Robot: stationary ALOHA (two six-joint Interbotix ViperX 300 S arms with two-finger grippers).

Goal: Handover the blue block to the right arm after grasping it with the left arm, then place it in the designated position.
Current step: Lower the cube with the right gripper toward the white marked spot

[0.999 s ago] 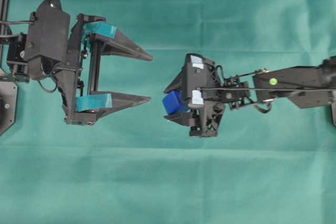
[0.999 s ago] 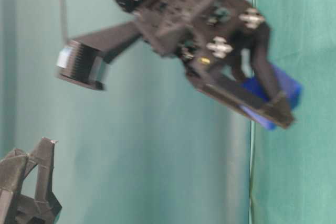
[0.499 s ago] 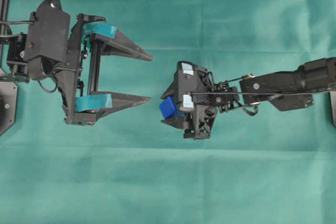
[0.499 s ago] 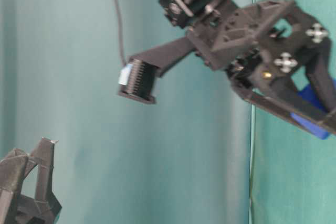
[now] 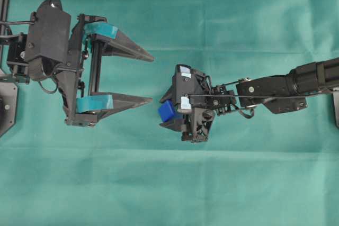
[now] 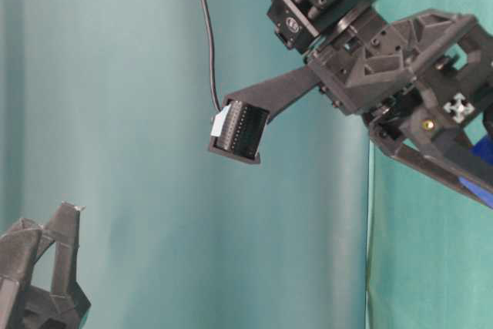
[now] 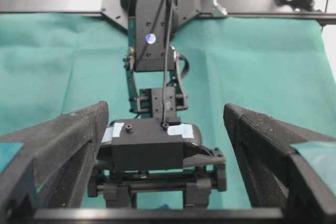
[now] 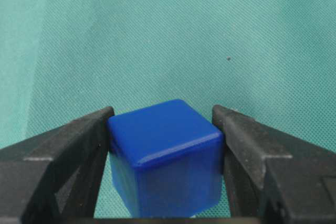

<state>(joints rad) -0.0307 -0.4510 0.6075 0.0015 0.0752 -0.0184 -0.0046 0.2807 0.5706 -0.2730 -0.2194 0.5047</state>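
My right gripper, plain black, is shut on the blue block near the middle of the green cloth. In the right wrist view the block sits squarely between both fingers of the right gripper, close above the cloth. A sliver of the block shows at the right edge of the table-level view. My left gripper, with teal-taped fingers, stands wide open and holds nothing, just left of the block. From the left wrist the left gripper frames the right arm's wrist. The designated position is out of view.
The green cloth covers the whole table. A black frame rail and an arm base stand at the left edge. The right arm stretches in from the right. A black rail runs behind the cloth.
The right arm has reached further left and tipped downward, carrying the blue block closer to the cloth. The left arm has not moved.
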